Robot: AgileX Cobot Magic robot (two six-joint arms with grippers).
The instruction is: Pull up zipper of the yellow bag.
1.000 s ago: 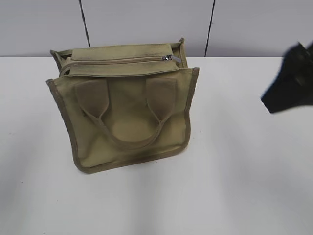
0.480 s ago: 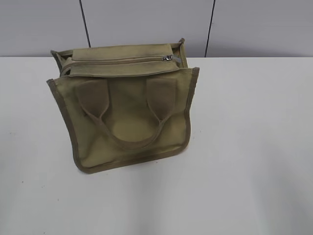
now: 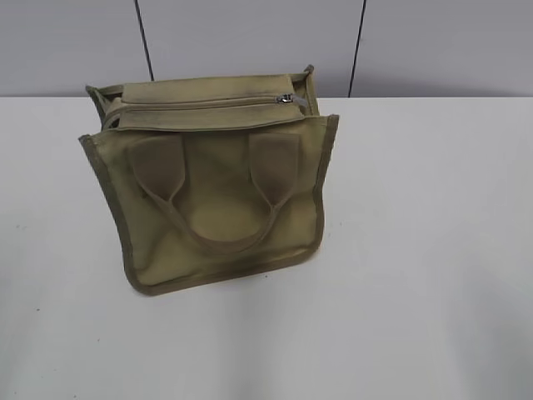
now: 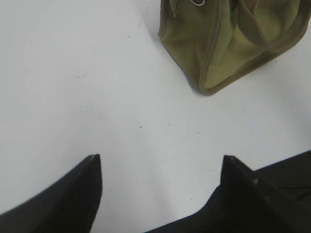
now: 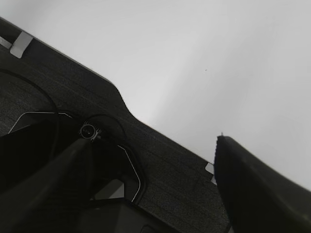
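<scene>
A second ago a dark arm part showed at the right edge of the exterior view; it is gone now, and the bag has not shifted.

In the exterior view the yellow bag (image 3: 218, 179) lies on the white table (image 3: 416, 250), left of middle, its broad face with the two strap patches and the looped handle (image 3: 221, 221) toward the camera. The zip line runs along the top panel at the far side, and the zipper (image 3: 285, 99) pull sits near its right end, a small bright spot. No arm appears in this view.

In the left wrist view the left end effector (image 4: 160, 167) hovers over bare table with its two dark fingers spread wide and nothing between them. A corner of the bag shows at the upper right, well apart from the fingers, with a small metal ring (image 4: 198, 2) at the top edge of the picture.

In the right wrist view the right end effector (image 5: 155, 160) also looks spread apart and empty, with dark equipment under it and pale table beyond; the bag is not visible.

The canvas looks soft and light, so it would likely slide or buckle under a pull. Judging from that, one end effector should pin the fabric beside the zip line while the other pinches the small, slick metal pull squarely.
</scene>
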